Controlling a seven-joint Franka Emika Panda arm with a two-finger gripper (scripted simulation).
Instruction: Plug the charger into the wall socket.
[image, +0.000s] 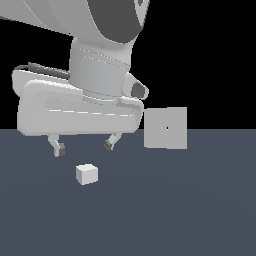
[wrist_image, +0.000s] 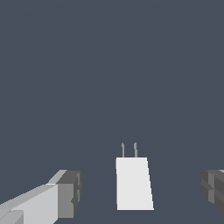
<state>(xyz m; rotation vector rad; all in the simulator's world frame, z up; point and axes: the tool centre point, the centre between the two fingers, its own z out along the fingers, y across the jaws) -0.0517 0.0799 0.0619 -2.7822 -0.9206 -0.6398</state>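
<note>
One charger (image: 87, 173) is lying on the dark floor (image: 190, 210), in the lower left part of the exterior view. In the wrist view the charger (wrist_image: 133, 183) is showing as a pale block, longer than wide, with two thin prongs (wrist_image: 129, 150) at one end. Its long axis is running along the prongs, and they are pointing away from the camera.

The claw (image: 84, 146) is hovering above the charger, not touching it. Its two fingers (image: 59, 147) are standing apart, and the charger is sitting under the gap between them. In the wrist view one fingertip (wrist_image: 68, 194) is showing at each side of the charger, both well apart from it.

One wall socket (image: 165, 128) is standing upright behind, to the exterior view's right of the claw, a flat pale grey square with tiny marks at its centre.
</note>
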